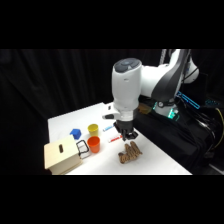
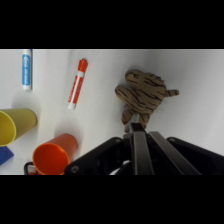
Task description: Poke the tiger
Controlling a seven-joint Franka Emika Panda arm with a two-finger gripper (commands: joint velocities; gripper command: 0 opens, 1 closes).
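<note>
While seemingly narrowed at the tiger (image 2: 142,95), claw (image 2: 135,129) beside apparently empty orange cup (image 2: 54,155), yellow cup (image 2: 15,125).

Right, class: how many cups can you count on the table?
2. The yellow cup stands upright beside the orange cup, both across the markers from the tiger. Others may be hidden.

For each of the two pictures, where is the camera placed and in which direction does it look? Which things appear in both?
Side view: stands beside the table, looking across and down on it; shows the white arm and the claw above the tiger.
Wrist view: sits on the arm's wrist, looking past the claw at the table; only the black linkage and fingers show.
Both share the tiger, the orange cup, the yellow cup and the red marker.
</note>
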